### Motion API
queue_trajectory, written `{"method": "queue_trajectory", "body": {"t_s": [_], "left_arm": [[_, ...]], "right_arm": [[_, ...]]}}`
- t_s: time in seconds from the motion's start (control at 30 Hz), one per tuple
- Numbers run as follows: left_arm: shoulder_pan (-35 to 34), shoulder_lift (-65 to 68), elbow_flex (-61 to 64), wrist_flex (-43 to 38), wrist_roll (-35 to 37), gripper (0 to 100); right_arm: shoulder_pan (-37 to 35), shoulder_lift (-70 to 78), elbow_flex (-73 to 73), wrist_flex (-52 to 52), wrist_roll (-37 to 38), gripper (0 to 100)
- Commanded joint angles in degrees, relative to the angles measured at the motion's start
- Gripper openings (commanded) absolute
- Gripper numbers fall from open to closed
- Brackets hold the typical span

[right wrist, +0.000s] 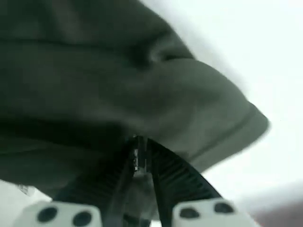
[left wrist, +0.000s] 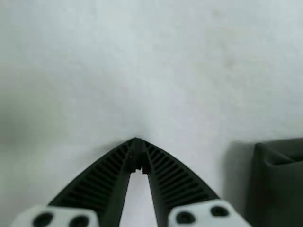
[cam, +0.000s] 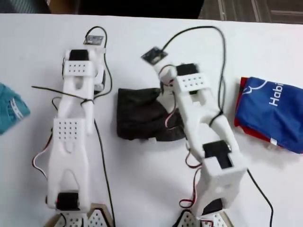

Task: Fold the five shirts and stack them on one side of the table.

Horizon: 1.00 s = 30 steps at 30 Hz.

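A dark shirt (cam: 142, 113) lies crumpled in the middle of the table between the two arms. My right gripper (right wrist: 138, 144) is at the shirt's far right corner, shut with the dark shirt's (right wrist: 118, 80) fabric bunched at its tips. My left gripper (left wrist: 136, 142) is shut and holds nothing, just above the bare white table (left wrist: 151, 61); an edge of the dark shirt (left wrist: 279, 184) lies off to one side. A folded blue shirt (cam: 274, 111) lies on a red one (cam: 246, 125) at the right. A teal shirt (cam: 12, 109) sits at the left edge.
Black and red cables (cam: 102, 146) trail over the table between and beside the arms. The table's far edge (cam: 142, 16) runs along the top of the high view, with bare white surface in front of it.
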Motion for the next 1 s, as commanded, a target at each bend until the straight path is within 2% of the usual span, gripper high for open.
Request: {"method": "queue_trajectory", "body": {"t_s": [0.0, 0.47, 0.77, 0.97], "left_arm": [[-2.02, 0.0, -0.13, -2.02, 0.35, 3], [-2.02, 0.0, -0.13, -2.02, 0.35, 3], [-2.02, 0.0, -0.13, -2.02, 0.35, 3], [-2.02, 0.0, -0.13, -2.02, 0.35, 3]], "right_arm": [[-2.86, 1.54, -2.81, -0.75, -0.44, 2.1], [-4.88, 0.4, -2.64, 21.05, 0.0, 2.1], [-4.79, -1.54, 6.77, 22.02, 3.6, 2.1], [-4.7, -15.6, 16.44, 21.85, 6.86, 2.1]]}}
